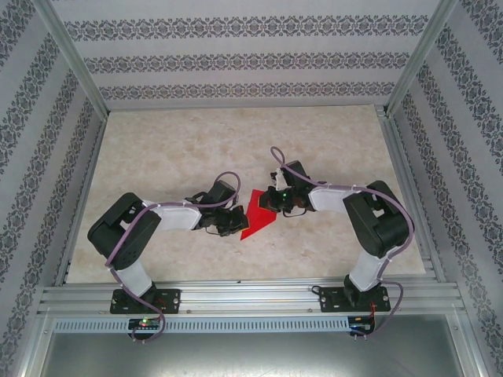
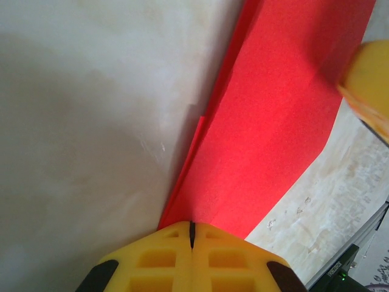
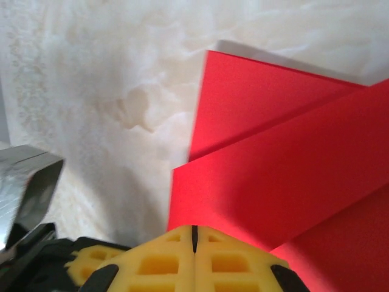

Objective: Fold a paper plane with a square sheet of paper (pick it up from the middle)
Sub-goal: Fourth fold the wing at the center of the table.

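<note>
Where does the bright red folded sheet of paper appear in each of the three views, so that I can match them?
Top external: the bright red folded paper lies near the picture's centre.
Left wrist: a diagonal band, from upper right to bottom centre.
Right wrist: the right half.
Shared landmark: the beige marbled tabletop beneath it.

Seen from above, the left gripper [image 1: 235,224] and right gripper [image 1: 270,203] cover parts of the red paper [image 1: 258,212]; its creases are too small to read. The left wrist view's edge crops a blurred yellow shape [image 2: 368,76].
</note>
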You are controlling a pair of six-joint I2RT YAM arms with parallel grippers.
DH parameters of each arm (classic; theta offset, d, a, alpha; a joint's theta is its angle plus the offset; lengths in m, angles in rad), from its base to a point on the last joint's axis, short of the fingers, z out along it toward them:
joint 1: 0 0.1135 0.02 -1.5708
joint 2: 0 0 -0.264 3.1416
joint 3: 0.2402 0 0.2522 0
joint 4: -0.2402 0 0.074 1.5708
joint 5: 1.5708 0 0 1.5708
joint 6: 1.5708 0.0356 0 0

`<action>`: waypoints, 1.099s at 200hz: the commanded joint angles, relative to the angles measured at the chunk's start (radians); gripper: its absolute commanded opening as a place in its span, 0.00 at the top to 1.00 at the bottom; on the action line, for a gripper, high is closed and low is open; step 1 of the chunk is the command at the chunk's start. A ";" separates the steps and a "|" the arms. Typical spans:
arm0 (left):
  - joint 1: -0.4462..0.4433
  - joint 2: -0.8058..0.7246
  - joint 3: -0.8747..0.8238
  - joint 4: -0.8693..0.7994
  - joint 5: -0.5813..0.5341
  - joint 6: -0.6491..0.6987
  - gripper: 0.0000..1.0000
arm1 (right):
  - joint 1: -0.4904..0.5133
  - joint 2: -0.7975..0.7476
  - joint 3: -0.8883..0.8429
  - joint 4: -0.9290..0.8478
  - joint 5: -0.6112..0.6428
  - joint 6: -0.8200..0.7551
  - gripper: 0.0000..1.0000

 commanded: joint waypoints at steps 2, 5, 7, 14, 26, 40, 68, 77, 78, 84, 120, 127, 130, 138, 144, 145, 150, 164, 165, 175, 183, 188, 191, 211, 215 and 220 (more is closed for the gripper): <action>-0.003 0.024 0.000 -0.013 0.006 0.027 1.00 | 0.037 -0.037 -0.030 0.011 0.013 -0.016 0.95; -0.004 0.024 0.000 -0.011 0.008 0.027 1.00 | 0.042 -0.036 -0.032 0.011 0.016 -0.017 0.95; -0.003 0.025 0.000 -0.011 0.008 0.028 1.00 | 0.044 -0.035 -0.033 0.010 0.017 -0.016 0.95; -0.004 0.025 0.000 -0.008 0.010 0.027 1.00 | 0.053 -0.029 -0.037 0.012 0.022 -0.013 0.95; -0.003 0.023 0.000 -0.003 0.015 0.027 1.00 | 0.068 -0.014 -0.039 0.017 0.023 -0.009 0.95; -0.003 0.018 -0.004 0.008 0.023 0.025 1.00 | 0.083 0.007 -0.038 0.024 0.024 -0.005 0.95; -0.003 -0.004 -0.013 0.024 0.034 0.022 0.99 | 0.092 0.050 -0.039 0.033 0.026 0.001 0.95; -0.003 -0.013 -0.017 0.033 0.038 0.020 0.98 | 0.092 0.060 -0.042 0.032 0.033 -0.002 0.95; -0.003 -0.015 -0.017 0.034 0.039 0.019 0.98 | 0.092 0.061 -0.042 0.031 0.033 -0.002 0.95; -0.003 -0.022 -0.022 0.041 0.043 0.016 0.97 | 0.092 0.067 -0.043 0.031 0.034 -0.004 0.95; -0.009 -0.037 -0.046 0.049 0.062 0.015 0.95 | 0.089 0.087 -0.056 0.040 0.043 -0.008 0.96; -0.011 -0.032 -0.053 0.042 0.065 0.017 0.95 | 0.088 0.088 -0.058 0.043 0.044 -0.008 0.96; -0.010 -0.031 -0.055 0.040 0.065 0.016 0.95 | 0.087 0.087 -0.059 0.044 0.044 -0.009 0.96; -0.009 -0.027 -0.065 0.041 0.067 0.016 0.96 | 0.086 0.087 -0.059 0.046 0.044 -0.009 0.96; -0.009 -0.026 -0.072 0.044 0.070 0.013 0.96 | 0.084 0.087 -0.059 0.047 0.045 -0.010 0.96; -0.009 -0.026 -0.073 0.044 0.070 0.013 0.96 | 0.083 0.087 -0.059 0.047 0.045 -0.010 0.96; -0.010 -0.026 -0.076 0.044 0.073 0.010 0.96 | 0.083 0.086 -0.059 0.047 0.046 -0.010 0.96; -0.010 -0.032 -0.086 0.039 0.075 0.010 0.97 | 0.078 0.083 -0.057 0.049 0.046 -0.010 0.96; -0.010 -0.033 -0.087 0.038 0.074 0.010 0.97 | 0.077 0.083 -0.057 0.049 0.045 -0.011 0.96; -0.010 -0.039 -0.089 0.014 0.066 0.018 0.97 | 0.074 0.080 -0.057 0.051 0.045 -0.013 0.96; -0.010 -0.041 -0.086 -0.008 0.055 0.028 0.97 | 0.072 0.075 -0.059 0.055 0.042 -0.014 0.96; -0.010 -0.040 -0.086 -0.018 0.050 0.033 0.98 | 0.072 0.070 -0.060 0.058 0.038 -0.016 0.96; -0.010 -0.039 -0.086 -0.022 0.047 0.034 0.98 | 0.072 0.066 -0.060 0.060 0.038 -0.016 0.96; -0.010 -0.022 -0.083 -0.029 0.041 0.039 1.00 | 0.085 0.031 -0.076 0.094 0.018 -0.030 0.96; -0.010 -0.020 -0.083 -0.029 0.040 0.040 1.00 | 0.090 0.024 -0.080 0.098 0.016 -0.033 0.96; -0.010 -0.016 -0.082 -0.029 0.039 0.039 1.00 | 0.097 0.020 -0.082 0.102 0.012 -0.038 0.95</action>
